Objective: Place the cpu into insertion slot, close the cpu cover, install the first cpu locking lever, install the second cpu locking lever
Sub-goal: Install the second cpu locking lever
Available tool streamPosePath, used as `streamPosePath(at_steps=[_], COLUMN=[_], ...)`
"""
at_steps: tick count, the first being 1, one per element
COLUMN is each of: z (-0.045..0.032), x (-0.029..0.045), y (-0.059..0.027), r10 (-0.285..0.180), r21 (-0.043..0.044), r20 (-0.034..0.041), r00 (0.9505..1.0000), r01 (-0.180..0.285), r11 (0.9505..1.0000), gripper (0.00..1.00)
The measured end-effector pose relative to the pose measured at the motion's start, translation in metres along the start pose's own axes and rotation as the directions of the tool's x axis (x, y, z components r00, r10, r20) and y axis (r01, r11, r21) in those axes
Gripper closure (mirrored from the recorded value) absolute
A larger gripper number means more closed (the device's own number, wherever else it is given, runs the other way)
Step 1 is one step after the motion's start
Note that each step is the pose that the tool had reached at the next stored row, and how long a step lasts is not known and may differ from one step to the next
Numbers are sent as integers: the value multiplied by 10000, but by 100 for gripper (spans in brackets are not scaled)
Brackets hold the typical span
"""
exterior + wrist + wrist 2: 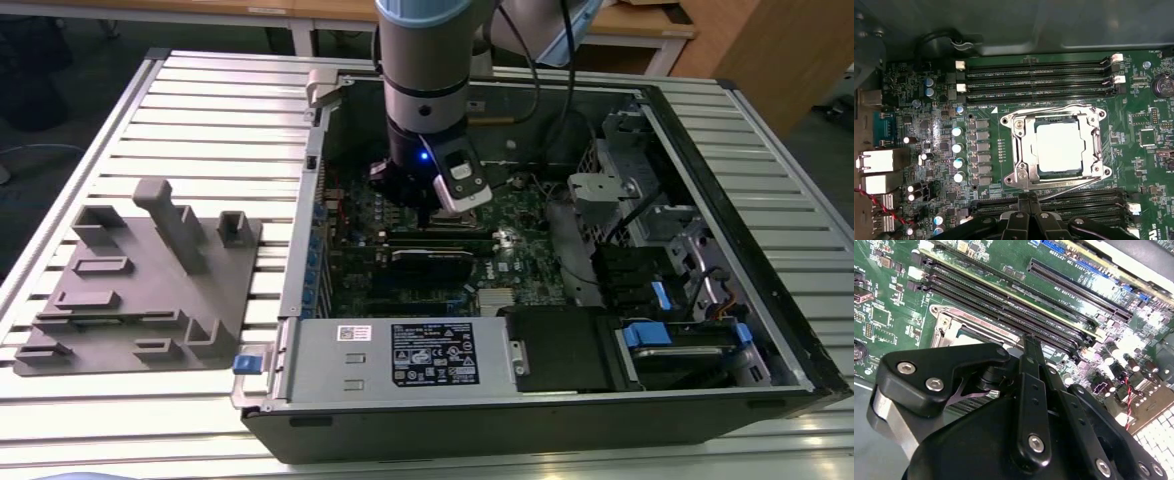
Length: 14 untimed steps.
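Note:
The cpu [1061, 147], a pale square chip, lies in the insertion slot [1054, 118] on the green board. Over it the cpu cover [1021, 150], a silvery frame, lies flat. One wire locking lever [1054, 106] runs along the far side of the frame. A second lever [1074, 181] slants along the side nearest my gripper. My gripper [1027, 199] is shut, fingertips together, right at that lever's end; I cannot tell if it touches. The second wrist view has the gripper [1029, 340] beside the cover's corner [946, 320]. In the exterior view the gripper [430, 215] is down inside the computer case.
Long black memory slots [1039, 75] flank the socket on two sides, and a row of capacitors [957, 155] stands beside it. The power supply with its label plate [434, 352] and a drive cage [654, 335] fill the case's near side. A grey fixture block [134, 280] sits on the slatted table.

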State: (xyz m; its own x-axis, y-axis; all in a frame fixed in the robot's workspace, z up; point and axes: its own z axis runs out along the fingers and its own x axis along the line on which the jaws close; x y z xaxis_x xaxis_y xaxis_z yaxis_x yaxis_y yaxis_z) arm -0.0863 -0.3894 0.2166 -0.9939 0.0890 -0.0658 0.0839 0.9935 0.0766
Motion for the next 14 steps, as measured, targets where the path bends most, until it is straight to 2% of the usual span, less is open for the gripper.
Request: streamPosePath(at_steps=[14], z=[71], x=[4], y=[-6], r10=[0], r21=[-1], r20=[0], r00=[10000], r01=[0], r11=[10000], gripper=[89])
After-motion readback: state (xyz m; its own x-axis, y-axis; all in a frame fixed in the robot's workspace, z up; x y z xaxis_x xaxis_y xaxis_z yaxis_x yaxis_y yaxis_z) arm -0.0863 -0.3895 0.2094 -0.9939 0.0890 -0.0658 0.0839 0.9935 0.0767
